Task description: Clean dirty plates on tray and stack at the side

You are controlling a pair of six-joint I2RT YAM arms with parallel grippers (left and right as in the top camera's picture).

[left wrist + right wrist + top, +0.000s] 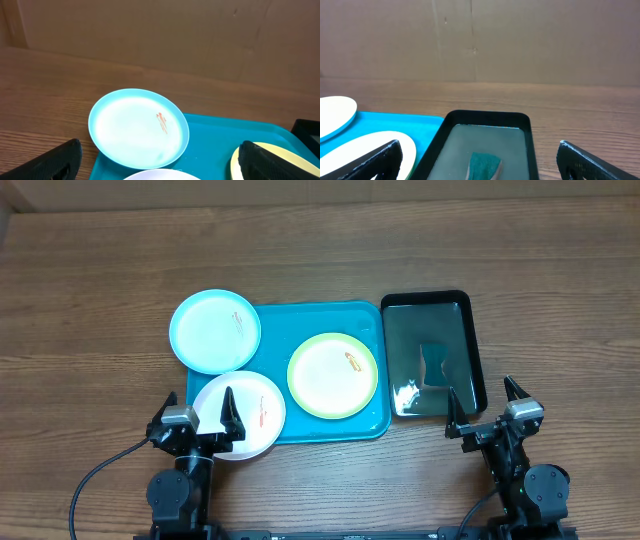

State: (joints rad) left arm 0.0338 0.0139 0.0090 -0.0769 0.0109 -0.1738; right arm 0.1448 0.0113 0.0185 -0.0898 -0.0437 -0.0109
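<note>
Hovering at the near edge of the wood-grain tabletop (100, 260), the left gripper (197, 412) and right gripper (482, 398) have their jaws spread wide, grasping nothing. Just beyond the left one, a round white plate (255, 415) with an orange-red smear overhangs the near left corner of the turquoise tray (370, 425). Farther in, the yellow-green-rimmed plate (332, 375) lies flat on that tray. Beside it, a glossy black tray (410, 330) holds a teal sponge (435, 365). Farthest, the light blue plate (215, 330) overlaps the turquoise tray's far left corner.
</note>
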